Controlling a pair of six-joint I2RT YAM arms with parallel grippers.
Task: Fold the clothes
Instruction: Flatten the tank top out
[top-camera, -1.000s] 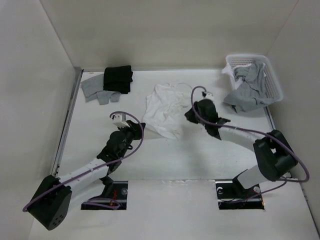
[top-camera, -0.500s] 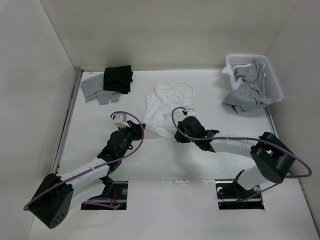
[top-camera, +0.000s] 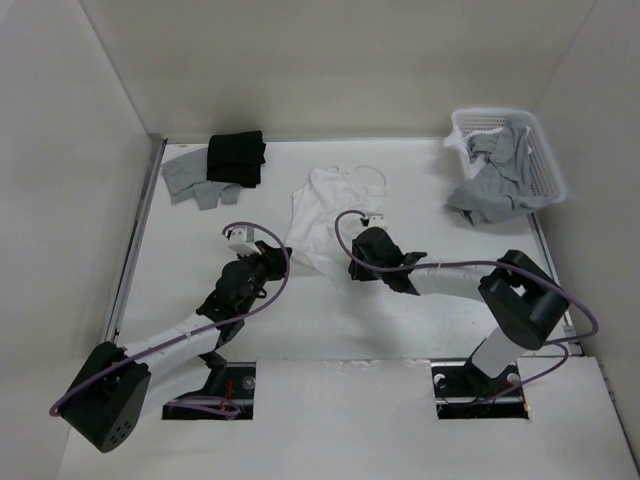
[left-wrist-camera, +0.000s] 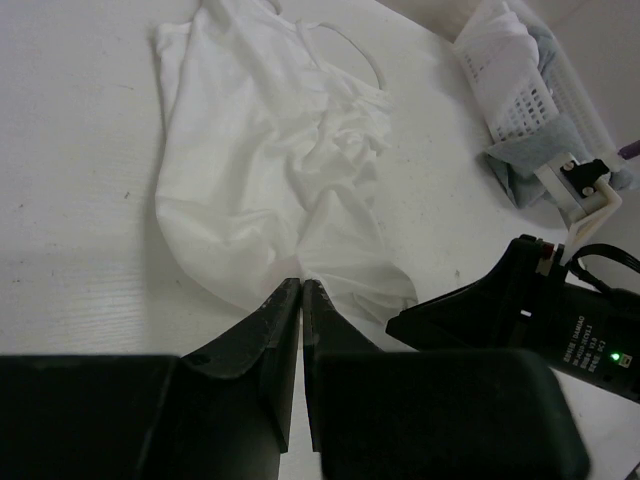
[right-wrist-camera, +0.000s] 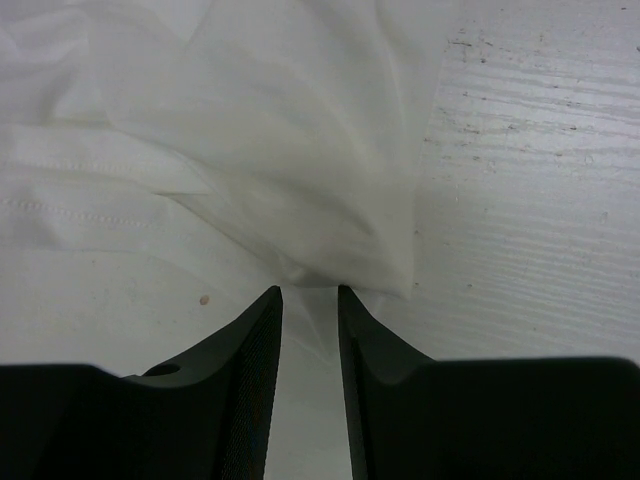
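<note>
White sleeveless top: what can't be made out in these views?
- Top external: near hem of the thin white sleeveless top, hidden beneath the right gripper.
- Left wrist: whether the shut left gripper pinches fabric; its fingertips cover the contact.
- Right wrist: the straps, cut off by the frame's edges.

The thin white sleeveless top (right-wrist-camera: 250, 130) ran past the right wrist view's top and left edges; from above, the black right wrist (top-camera: 378, 255) covered its near hem.
</note>
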